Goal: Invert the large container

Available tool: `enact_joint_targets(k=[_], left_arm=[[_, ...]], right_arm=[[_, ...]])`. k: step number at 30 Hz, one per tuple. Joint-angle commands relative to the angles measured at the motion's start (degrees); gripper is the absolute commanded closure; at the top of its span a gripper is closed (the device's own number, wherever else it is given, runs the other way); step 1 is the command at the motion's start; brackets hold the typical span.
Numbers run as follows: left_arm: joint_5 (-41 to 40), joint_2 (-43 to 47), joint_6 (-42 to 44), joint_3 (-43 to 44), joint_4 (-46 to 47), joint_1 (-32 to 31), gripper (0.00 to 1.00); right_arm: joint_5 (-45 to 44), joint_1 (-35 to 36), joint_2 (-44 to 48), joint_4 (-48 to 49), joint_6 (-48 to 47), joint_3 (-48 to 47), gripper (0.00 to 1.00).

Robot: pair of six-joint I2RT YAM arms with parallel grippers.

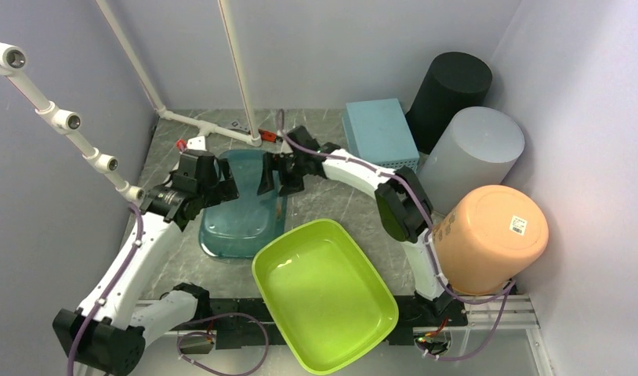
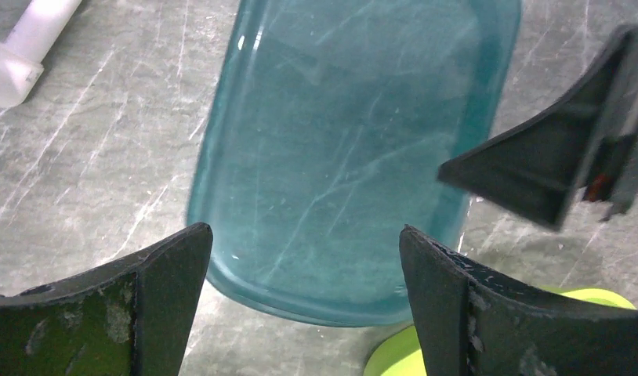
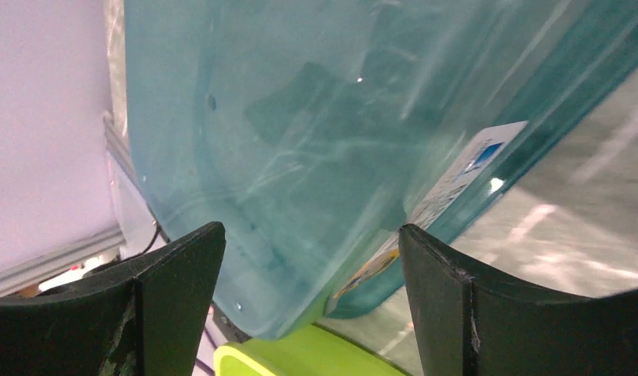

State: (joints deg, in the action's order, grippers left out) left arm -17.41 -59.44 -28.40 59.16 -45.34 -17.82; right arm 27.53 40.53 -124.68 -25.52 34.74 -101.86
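A teal translucent container [image 1: 239, 211] lies on the marble table [image 1: 331, 200], apparently with its flat base facing up and its rim down. My left gripper [image 1: 222, 186] hovers open over its far left edge. Seen from the left wrist, the container [image 2: 339, 157] fills the space below the gripper [image 2: 304, 235], with nothing between the jaws. My right gripper [image 1: 275, 178] hangs open over the far right edge. In the right wrist view the gripper [image 3: 312, 231] is close to the teal wall [image 3: 284, 141], where a label [image 3: 457, 176] shows through.
A lime-green tub [image 1: 325, 294] stands upright at the front, touching the teal container's near end. A peach bucket [image 1: 492, 235], a grey cylinder [image 1: 473, 153], a black cylinder [image 1: 449, 90] and a light blue box [image 1: 378, 131] crowd the right side. White pipes [image 1: 237, 70] rise at the back.
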Motion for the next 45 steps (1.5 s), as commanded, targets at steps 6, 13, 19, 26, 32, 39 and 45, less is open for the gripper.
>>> enact_joint_targets(k=[6, 13, 19, 26, 32, 39, 45], left_arm=[[-5.5, 7.6, -5.3, 3.9, -8.6, 0.2, 0.06], [-3.2, 8.1, -4.9, 3.4, -8.3, 0.2, 0.06], [5.6, 7.5, -2.2, 1.9, -2.8, 0.2, 0.06], [27.2, 4.5, 1.8, -2.4, 8.7, 0.1, 0.06], [39.3, -1.3, 1.0, -4.4, 9.4, -1.8, 0.07], [41.8, -3.0, 1.4, -7.0, 9.1, -5.0, 0.07], [40.9, -4.4, 1.2, -6.8, 9.3, -7.0, 0.09]], right_arm=[[6.0, 9.3, -2.9, 12.2, 11.5, -6.1, 0.16], [5.9, 8.8, 1.9, 10.0, 7.4, -4.1, 0.15], [-13.8, 4.1, 17.6, 1.7, 1.8, 6.9, 0.14], [-21.2, -0.5, 36.9, -6.5, -5.5, 23.2, 0.14], [-14.0, -6.2, 47.5, -11.1, -8.3, 40.5, 0.18], [-8.0, -6.3, 50.7, -12.9, -11.1, 50.2, 0.18], [-10.5, -5.9, 49.1, -14.2, -14.5, 51.9, 0.37]])
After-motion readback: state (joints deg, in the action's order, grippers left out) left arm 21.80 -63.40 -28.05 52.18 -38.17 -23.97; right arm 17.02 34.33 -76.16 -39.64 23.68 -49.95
